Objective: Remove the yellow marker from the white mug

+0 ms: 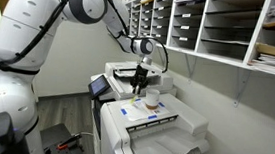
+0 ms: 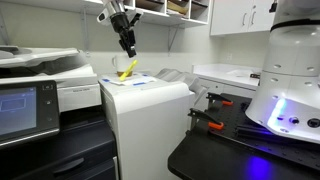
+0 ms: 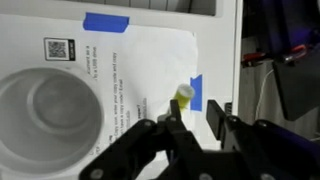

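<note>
The white mug (image 3: 45,112) stands on the printer top at the left of the wrist view, seen from above, with nothing inside it. The yellow marker (image 3: 184,94) is outside the mug, to its right, its end showing just by one finger. My gripper (image 3: 193,110) hovers over it, and the gap between the fingers is wider than the marker. In an exterior view the marker (image 2: 127,69) slants beside the mug (image 2: 118,68) just under the gripper (image 2: 129,50). In an exterior view the gripper (image 1: 140,86) is above the marker.
A white sheet held by blue tape (image 3: 105,20) lies on the big white printer (image 2: 140,120). The printer's touch panel (image 2: 22,108) is at the front. Wall shelves with paper (image 1: 222,24) stand behind. The printer's edge (image 3: 238,60) is close to the right.
</note>
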{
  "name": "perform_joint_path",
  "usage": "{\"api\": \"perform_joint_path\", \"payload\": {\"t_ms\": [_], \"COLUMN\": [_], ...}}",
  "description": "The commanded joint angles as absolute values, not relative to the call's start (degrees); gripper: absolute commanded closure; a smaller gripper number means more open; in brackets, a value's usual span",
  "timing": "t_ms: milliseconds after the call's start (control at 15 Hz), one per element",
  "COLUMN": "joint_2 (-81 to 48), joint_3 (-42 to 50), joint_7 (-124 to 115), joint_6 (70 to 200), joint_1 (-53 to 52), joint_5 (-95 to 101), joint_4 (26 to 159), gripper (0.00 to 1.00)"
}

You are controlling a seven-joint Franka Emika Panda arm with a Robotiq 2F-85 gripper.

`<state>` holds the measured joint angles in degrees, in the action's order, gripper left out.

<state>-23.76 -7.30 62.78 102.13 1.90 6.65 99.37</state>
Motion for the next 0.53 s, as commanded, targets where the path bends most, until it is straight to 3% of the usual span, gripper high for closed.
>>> {"api": "perform_joint_path", "payload": {"t_ms": [0, 267, 467], "joint_2": [-20.3, -18.0, -14.9], "joint_3": [-7.1, -6.6, -6.8], "joint_7": [63.1, 58.7, 58.0], "joint_6": [105.3, 99.8, 96.7], "joint_1": [1.7, 0.7, 0.3], "joint_5": [7.7, 7.9, 8.1], "joint_4": [103.1, 102.1, 102.6], "gripper": [0.31, 0.02, 0.00]}}
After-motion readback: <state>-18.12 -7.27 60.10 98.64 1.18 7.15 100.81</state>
